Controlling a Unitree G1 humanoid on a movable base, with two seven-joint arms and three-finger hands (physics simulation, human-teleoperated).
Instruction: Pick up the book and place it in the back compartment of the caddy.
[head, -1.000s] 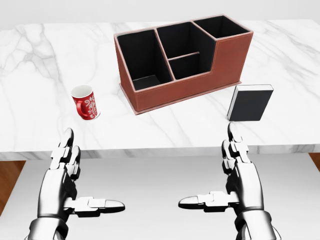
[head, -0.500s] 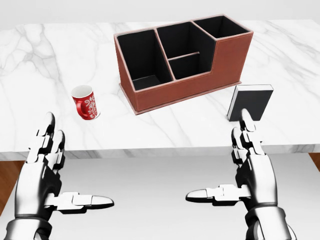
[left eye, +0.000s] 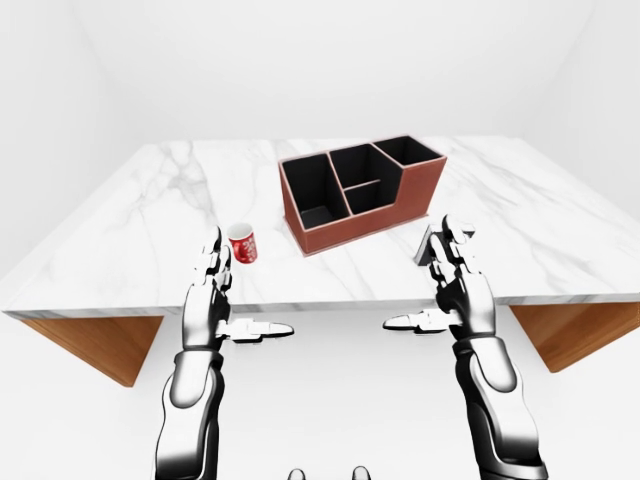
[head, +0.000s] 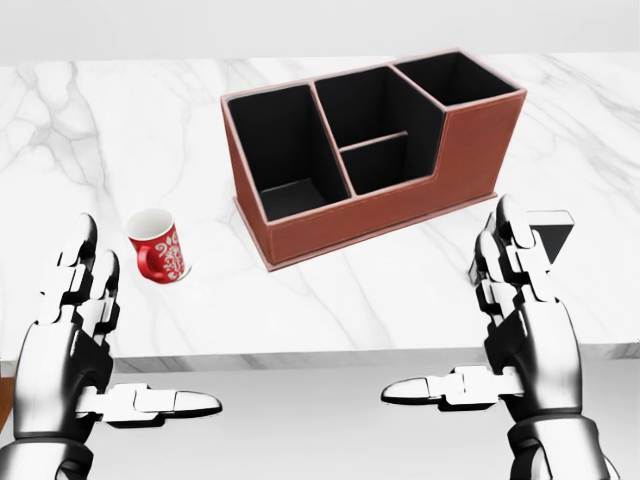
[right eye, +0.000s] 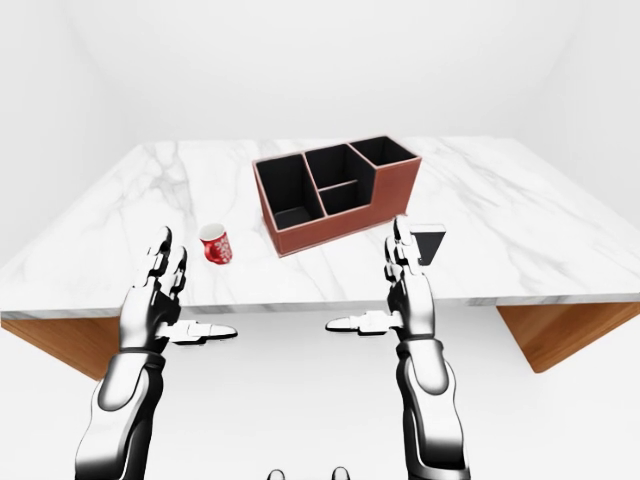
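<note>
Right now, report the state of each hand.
Left hand: open, holding nothing, apart from the red mug.
Right hand: open, holding nothing, raised before the book, not gripping it.

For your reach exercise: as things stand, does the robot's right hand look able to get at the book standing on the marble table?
Probably yes. The right hand is open and raised just below the book, with nothing between them; the caddy stands clear to the upper left.

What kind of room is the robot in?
Probably a pretend office or study corner, all computer-made: a marble table in a plain white room, holding a brown desk caddy, a black book and a red mug.
</note>
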